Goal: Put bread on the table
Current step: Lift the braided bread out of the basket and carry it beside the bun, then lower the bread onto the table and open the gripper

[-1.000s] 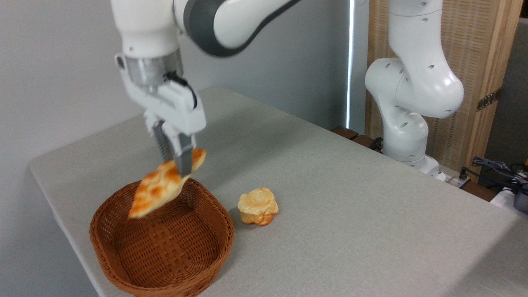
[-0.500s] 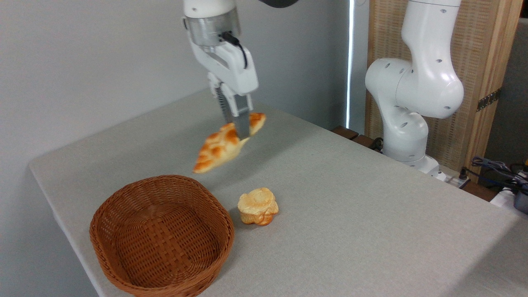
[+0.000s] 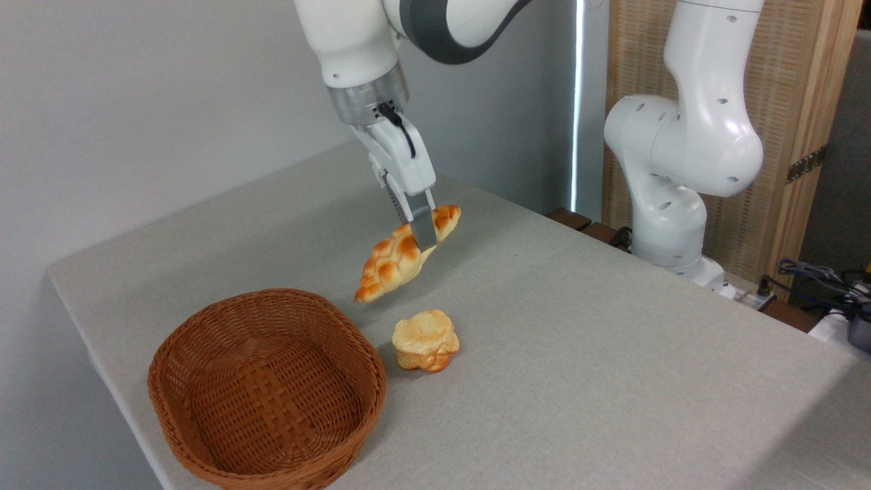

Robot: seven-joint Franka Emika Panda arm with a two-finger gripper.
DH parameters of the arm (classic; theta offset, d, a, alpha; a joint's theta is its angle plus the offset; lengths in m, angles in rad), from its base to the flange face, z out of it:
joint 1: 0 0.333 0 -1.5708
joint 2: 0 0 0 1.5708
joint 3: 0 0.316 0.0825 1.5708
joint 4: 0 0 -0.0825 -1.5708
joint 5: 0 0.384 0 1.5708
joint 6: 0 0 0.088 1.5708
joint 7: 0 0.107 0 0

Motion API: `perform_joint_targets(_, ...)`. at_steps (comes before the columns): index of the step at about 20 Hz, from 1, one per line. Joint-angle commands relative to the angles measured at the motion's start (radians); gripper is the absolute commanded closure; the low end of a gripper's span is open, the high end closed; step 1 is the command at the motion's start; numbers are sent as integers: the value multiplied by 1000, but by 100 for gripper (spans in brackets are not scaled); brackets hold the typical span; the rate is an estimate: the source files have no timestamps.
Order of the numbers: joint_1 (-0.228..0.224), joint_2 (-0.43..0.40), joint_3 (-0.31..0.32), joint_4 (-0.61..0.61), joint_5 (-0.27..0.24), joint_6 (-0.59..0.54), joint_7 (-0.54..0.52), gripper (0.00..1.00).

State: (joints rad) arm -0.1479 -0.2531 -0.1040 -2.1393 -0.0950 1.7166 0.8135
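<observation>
- My pincer [image 3: 423, 239] is clamped on the bread [image 3: 405, 254], gripping it near its upper right end; the near finger [image 3: 422, 230] lies across the loaf and hides the far finger, so I see only one pad
- The bread hangs in the air, tilted, its upper tip pointing right and its lower pointed tip dipping toward the lower left; it touches nothing but my fingers
- It hangs above the table [image 3: 585, 354], beyond the small bun [image 3: 425, 339] and up and to the right of the wicker basket [image 3: 267, 389], clear of both
- A dark cable loops along the side of my white hand below the metal wrist ring; I can read no writing or brand on hand or arm
- The top of my arm is cut off by the upper edge of the view, and my base [image 3: 680, 204] stands at the far right edge of the table, its foot partly hidden behind the tabletop
- The basket sits near the front left corner, its lowest rim cut off by the bottom edge; the bun stands just right of it, apart
- At the far right, cables and a dark object [image 3: 833, 286] are cropped and too small to make out
- Behind my base stands a woven panel in a wooden frame [image 3: 782, 102], with no label I can read
</observation>
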Motion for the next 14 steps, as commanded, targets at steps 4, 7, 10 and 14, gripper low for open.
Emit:
perform_joint_targets(4,-18,34,6,2,-15,26,-25,5)
perform_joint_targets(7,-35,43,4,4,-8,32,-47,0)
perform_joint_targets(10,-36,43,4,7,-8,31,-47,0)
perform_joint_targets(14,-36,55,4,54,-8,20,-46,0)
